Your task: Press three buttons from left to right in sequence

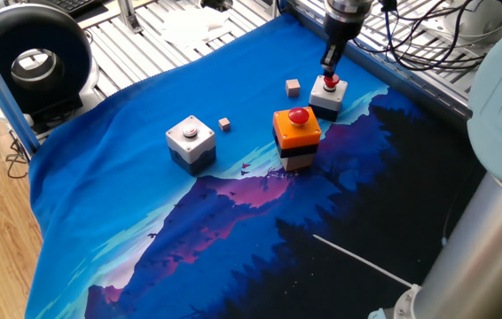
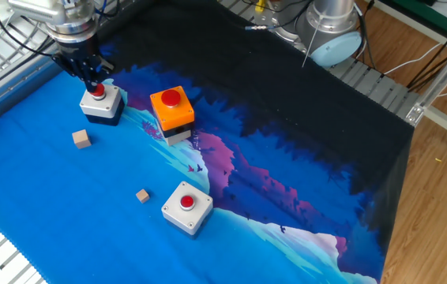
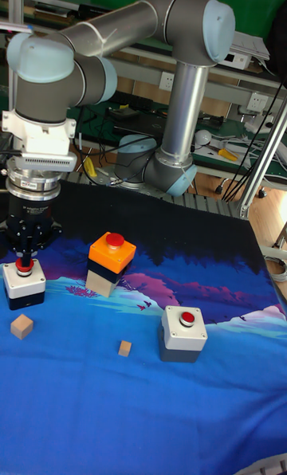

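My gripper (image 2: pixel 95 81) is down on the small white box (image 2: pixel 101 103), tips touching its red button (image 2: pixel 97 96). In the tall fixed view the fingers (image 3: pixel 21 261) sit right on that button (image 3: pixel 23 268). Whether the fingertips are together or apart, I cannot tell; they are dark and bunched at the button.

That white box (image 1: pixel 328 96) sits near the far edge of the blue cloth (image 1: pixel 145 115) in one fixed view, by the metal frame. The orange box (image 1: pixel 296 135) with its red mushroom button (image 1: pixel 298 115) stands just beside it, toward the cloth's middle, not touching. The grey box (image 1: pixel 190 142) sits well apart, toward the wooden-floor side, out on the open blue area.

Two cubes lie on the cloth: one cube (image 1: pixel 294 87) near the white box, a smaller cube (image 1: pixel 224 124) between the grey and orange boxes.

All three boxes stand upright.
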Motion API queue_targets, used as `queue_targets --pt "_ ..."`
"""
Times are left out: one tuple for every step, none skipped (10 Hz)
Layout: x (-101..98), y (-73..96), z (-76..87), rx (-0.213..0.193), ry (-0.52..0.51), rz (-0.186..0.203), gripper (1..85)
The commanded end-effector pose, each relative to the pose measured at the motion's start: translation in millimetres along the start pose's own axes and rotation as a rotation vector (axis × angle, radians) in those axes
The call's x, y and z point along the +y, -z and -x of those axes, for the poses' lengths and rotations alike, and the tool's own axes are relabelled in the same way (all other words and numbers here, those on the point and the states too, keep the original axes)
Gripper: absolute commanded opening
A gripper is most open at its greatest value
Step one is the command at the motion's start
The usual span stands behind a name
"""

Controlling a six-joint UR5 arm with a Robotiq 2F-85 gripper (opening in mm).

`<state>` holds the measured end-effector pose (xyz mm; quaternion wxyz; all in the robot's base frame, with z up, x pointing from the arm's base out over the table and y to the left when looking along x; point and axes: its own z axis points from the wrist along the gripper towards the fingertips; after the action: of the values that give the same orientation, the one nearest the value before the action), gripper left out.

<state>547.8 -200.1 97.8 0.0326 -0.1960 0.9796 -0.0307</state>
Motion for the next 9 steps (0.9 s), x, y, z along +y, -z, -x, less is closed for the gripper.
queue_targets --pt "-1.6 -1.3 0.1 -0.005 -0.013 -0.004 1.0" --pt "-4.8 -2.4 -2.5 -0.002 -0.012 -0.012 1.0" --pt "-5.8 -3.2 -5.0 0.001 -0.015 -0.012 1.0" --pt "-5.7 -3.5 -5.4 0.001 -0.015 -0.011 1.0" --pt "-1.9 -3.5 -4.8 -0.001 -0.018 0.003 1.0" --pt "0.1 -3.6 -4.2 -0.004 -0.020 0.009 1.0" --pt "-0.6 -3.7 -4.3 -0.003 -0.021 0.006 1.0" --pt "-0.7 -3.9 -4.2 -0.003 -0.021 0.006 1.0" --pt "-0.5 -4.0 -4.2 -0.002 -0.021 0.008 1.0"
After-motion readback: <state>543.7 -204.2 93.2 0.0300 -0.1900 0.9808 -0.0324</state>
